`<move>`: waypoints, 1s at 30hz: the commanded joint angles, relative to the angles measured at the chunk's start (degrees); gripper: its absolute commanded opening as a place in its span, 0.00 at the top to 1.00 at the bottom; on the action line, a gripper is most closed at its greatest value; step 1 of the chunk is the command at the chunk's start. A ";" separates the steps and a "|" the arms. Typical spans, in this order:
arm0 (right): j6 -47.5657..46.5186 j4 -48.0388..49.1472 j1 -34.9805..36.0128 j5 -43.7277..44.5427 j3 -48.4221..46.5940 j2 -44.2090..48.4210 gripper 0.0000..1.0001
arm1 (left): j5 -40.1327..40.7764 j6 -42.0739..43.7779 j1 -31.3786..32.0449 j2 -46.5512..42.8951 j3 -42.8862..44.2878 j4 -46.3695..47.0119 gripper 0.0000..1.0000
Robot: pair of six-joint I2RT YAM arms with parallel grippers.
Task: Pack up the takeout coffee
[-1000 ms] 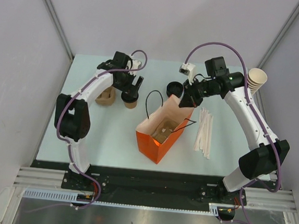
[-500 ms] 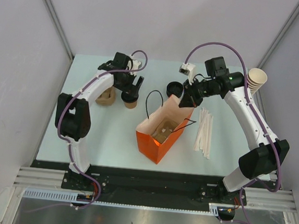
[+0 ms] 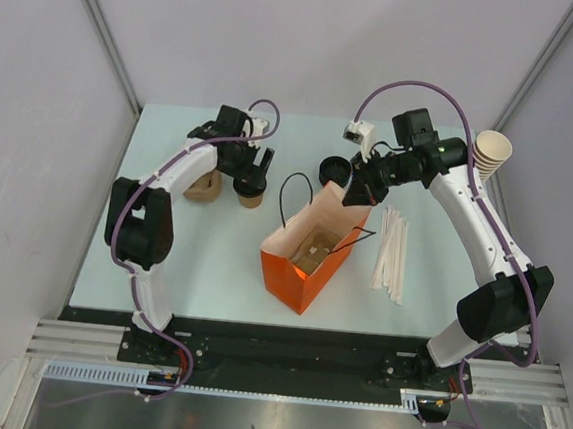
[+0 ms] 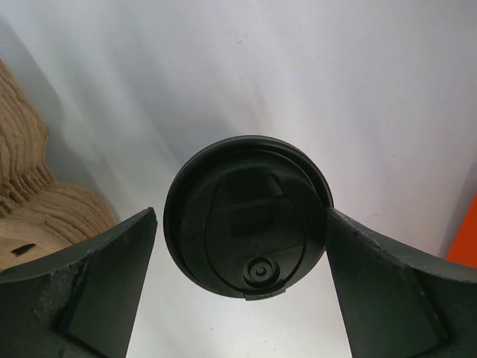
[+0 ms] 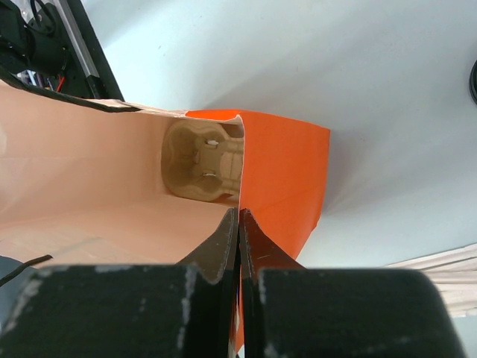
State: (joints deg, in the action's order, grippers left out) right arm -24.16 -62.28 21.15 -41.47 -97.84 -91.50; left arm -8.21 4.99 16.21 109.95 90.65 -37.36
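Likely light and crushable, the coffee cup (image 3: 251,198) wants a gentle grip below its lid (image 4: 248,212); left end effector (image 4: 240,235) spread around it, right end effector (image 5: 238,224) pinching bag (image 5: 287,171).

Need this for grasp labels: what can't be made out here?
- Left wrist view: the black lid hides the cup; whether the left fingers touch it is unclear.
- Right wrist view: the orange bag hides most of its own contents.
- Top view: right arm hides part of the cup stack.
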 commanded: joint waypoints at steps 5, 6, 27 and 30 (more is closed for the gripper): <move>0.17 0.49 -0.40 -1.68 -0.86 -0.43 1.00 | -0.84 -1.21 -0.56 -1.23 -1.97 2.56 0.06; 0.17 0.49 -0.40 -1.59 -0.95 -0.52 1.00 | -0.85 -1.22 -0.56 -1.14 -1.97 2.65 0.07; 2.36 1.64 -1.46 -2.12 -0.16 0.54 1.00 | -6.82 -3.32 -2.93 -10.35 -3.55 2.74 0.50; 3.15 1.99 -1.63 -2.12 0.02 0.62 1.00 | -7.96 -3.06 -2.94 -14.48 -3.20 1.95 0.57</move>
State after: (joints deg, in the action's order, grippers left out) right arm -22.52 -62.06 20.12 -41.98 -97.82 -92.05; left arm -12.78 2.42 13.56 104.73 86.70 -35.86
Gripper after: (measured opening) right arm 0.009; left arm 0.841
